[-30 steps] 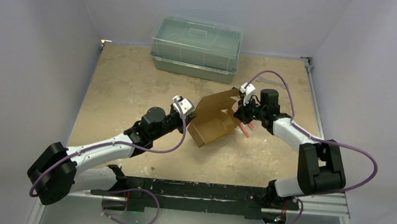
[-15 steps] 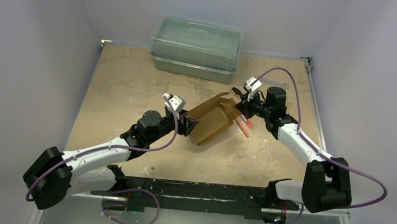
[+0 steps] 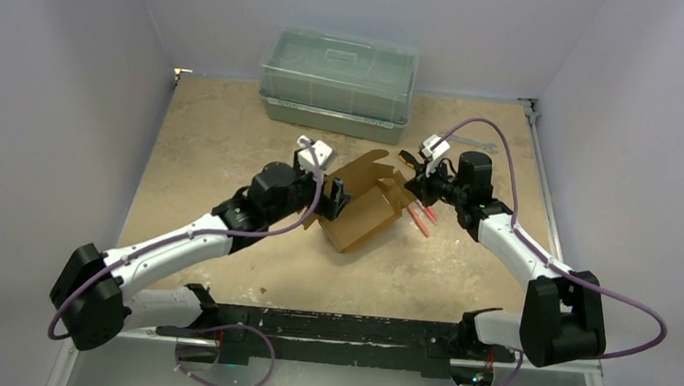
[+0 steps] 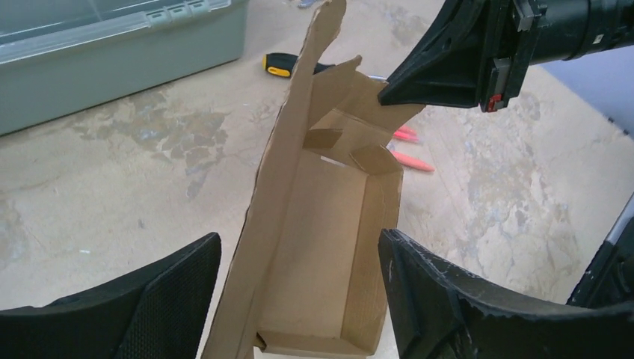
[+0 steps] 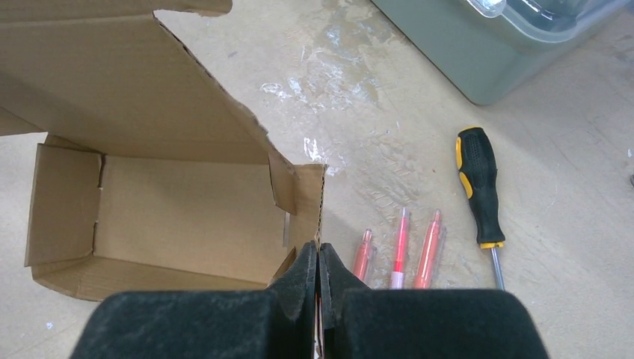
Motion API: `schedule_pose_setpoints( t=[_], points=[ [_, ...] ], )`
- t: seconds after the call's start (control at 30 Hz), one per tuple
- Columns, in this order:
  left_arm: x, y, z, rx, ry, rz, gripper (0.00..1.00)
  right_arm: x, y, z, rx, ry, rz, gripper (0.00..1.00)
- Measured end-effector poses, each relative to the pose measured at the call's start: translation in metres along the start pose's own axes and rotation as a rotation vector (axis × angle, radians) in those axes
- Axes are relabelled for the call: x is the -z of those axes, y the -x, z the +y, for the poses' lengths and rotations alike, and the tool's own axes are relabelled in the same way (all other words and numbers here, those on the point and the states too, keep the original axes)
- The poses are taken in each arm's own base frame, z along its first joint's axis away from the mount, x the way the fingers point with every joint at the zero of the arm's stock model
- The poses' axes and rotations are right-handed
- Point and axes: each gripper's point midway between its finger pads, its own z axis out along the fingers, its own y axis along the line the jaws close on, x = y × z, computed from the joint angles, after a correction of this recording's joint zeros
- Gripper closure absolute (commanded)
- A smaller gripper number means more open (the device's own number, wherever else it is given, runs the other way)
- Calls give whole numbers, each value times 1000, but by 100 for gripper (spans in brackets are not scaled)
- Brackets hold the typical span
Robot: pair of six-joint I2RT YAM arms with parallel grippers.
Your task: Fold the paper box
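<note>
Left wrist view: the paper box (image 4: 321,217) stands half-formed near the middle of the worktop (image 4: 97,187), its tall side flap upright. The left gripper (image 4: 299,238) straddles the near end, fingers wide, holding nothing. The right gripper (image 5: 318,258) pinches the far end wall. The likely next move is for the left to fold the tall flap over while the right steadies.

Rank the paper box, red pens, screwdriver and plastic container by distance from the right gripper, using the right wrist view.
1. The paper box: end wall pinched in the right gripper.
2. The red pens: on the table, just right.
3. The screwdriver: farther right.
4. The plastic container: far, upper right.
</note>
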Motion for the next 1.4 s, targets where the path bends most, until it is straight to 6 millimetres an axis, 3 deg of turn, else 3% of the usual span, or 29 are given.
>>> schedule_pose_setpoints(
  t=[0.07, 0.27, 0.57, 0.77, 0.87, 0.9, 1.1, 1.17, 1.2, 1.4],
  points=[
    [-10, 4, -3, -33, -8, 46, 29, 0, 0, 0, 0, 2, 0, 100],
    [-30, 9, -6, -92, -24, 163, 57, 0, 0, 1, 0, 6, -1, 100],
    [-34, -16, 7, -103, -7, 319, 57, 0, 1, 4, 1, 23, -5, 100],
    [-34, -28, 11, -135, -6, 381, 77, 0, 1, 4, 0, 24, -5, 100],
    [-36, -32, 12, -146, -5, 400, 99, 0, 1, 4, 0, 24, -5, 100],
    [-37, -33, 12, -151, -6, 406, 100, 0, 1, 4, 0, 24, -5, 100],
    [-38, -31, 12, -159, -6, 419, 100, 0, 1, 4, 0, 24, -5, 100],
    [-38, -30, 12, -160, -6, 420, 78, 0, 1, 4, 0, 24, -5, 100],
    [-38, -29, 12, -161, -7, 419, 72, 0, 1, 4, 0, 24, -5, 100],
    [-36, -21, 9, -158, -20, 419, 55, 0, 1, 4, 0, 25, -5, 100]
  ],
)
